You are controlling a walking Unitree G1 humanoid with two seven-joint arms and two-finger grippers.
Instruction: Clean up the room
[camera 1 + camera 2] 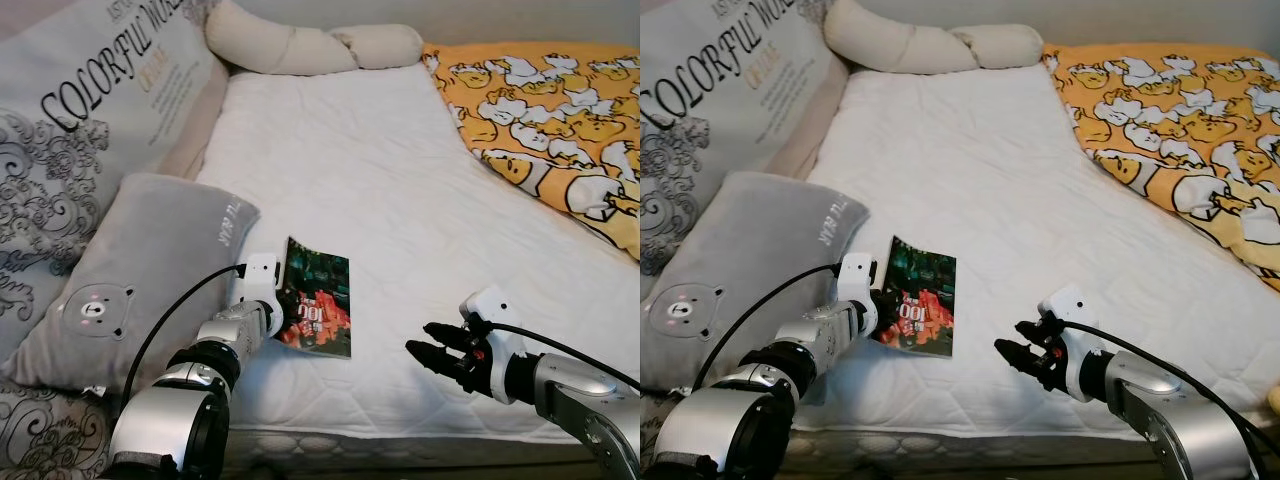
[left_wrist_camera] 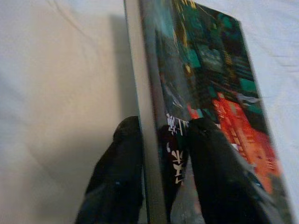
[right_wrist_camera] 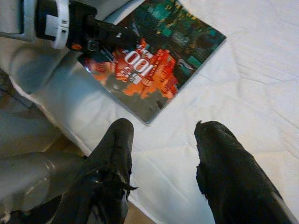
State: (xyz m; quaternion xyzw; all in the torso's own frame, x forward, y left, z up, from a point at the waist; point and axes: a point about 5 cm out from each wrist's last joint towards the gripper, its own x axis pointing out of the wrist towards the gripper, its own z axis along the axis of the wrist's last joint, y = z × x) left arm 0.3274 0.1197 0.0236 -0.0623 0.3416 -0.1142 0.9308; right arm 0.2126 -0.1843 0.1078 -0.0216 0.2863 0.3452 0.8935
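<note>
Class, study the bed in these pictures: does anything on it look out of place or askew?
Yes. A glossy book lies near the front edge of the white mattress, tilted up along its left edge rather than flat. The left gripper pinches that raised edge. The right gripper hovers open nearby.

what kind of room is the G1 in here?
Most likely a bedroom: a bed with a white quilted mattress cover, a grey bear pillow and other cushions along its side, and an orange duck-print blanket. The left hand grips a book lying on the bed.
</note>
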